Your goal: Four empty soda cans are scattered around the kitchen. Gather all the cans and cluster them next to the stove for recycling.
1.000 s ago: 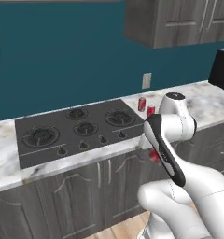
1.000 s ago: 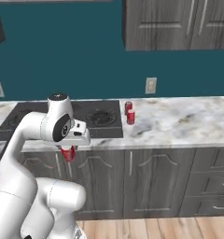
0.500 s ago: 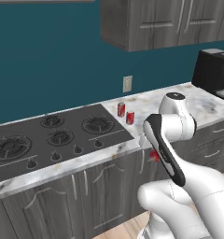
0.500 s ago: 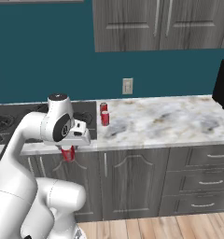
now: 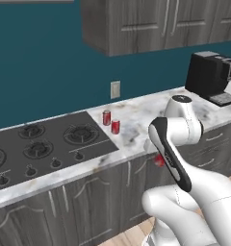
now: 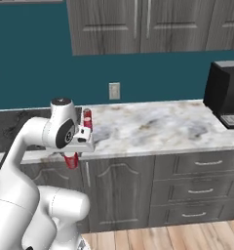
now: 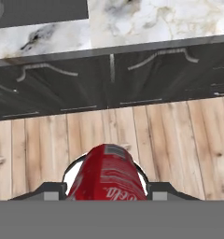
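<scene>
kitchen: marble counter (image 5: 136,113) slides left in frame as the base rolls right, coffee machine (image 5: 210,77) now showing.
stove (image 5: 40,144): two cans (image 5: 111,122) parked just beside it.
gripper (image 6: 71,161): clamped on a third can (image 7: 109,175), low by the cabinets.
meaning: delivery pending.

Two soda cans (image 5: 111,122) on the worktop (image 5: 146,113), just right of the stove (image 5: 45,145).
A third can (image 7: 109,175) hangs between the fingers (image 7: 51,192) in front of the cabinets; a coffee machine (image 5: 210,77) stands at the far right.
</scene>
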### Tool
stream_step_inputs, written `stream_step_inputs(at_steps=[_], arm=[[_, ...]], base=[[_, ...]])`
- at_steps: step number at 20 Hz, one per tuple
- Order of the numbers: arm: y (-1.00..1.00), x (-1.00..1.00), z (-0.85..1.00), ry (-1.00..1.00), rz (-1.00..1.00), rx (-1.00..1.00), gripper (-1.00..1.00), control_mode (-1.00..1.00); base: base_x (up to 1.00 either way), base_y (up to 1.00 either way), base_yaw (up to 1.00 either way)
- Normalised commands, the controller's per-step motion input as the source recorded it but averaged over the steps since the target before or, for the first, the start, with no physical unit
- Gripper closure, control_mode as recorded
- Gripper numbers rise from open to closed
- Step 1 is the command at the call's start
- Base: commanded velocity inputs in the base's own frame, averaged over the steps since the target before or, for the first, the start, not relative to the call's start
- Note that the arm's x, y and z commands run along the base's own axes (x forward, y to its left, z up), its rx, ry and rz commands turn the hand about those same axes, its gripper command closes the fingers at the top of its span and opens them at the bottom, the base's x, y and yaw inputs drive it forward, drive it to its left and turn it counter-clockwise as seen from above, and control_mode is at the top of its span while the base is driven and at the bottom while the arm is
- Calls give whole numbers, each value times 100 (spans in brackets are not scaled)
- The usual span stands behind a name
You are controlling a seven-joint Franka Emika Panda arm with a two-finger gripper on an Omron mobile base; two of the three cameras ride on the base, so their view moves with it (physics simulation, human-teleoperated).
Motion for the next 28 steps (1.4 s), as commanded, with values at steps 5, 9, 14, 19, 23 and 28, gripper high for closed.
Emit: stream_step_inputs(at_steps=[5, 9, 14, 19, 23, 28], arm=[[0, 0, 0, 0, 0, 0, 100, 100], [0, 0, 0, 0, 0, 0, 100, 100], [0, 0, 0, 0, 0, 0, 100, 100], [0, 0, 0, 0, 0, 0, 100, 100], [0, 0, 0, 0, 0, 0, 100, 100], [0, 0, 0, 0, 0, 0, 100, 100]], base=[[44, -31, 0], [51, -24, 0], [51, -19, 0], [48, -22, 0], [39, -28, 1], [40, -21, 2]])
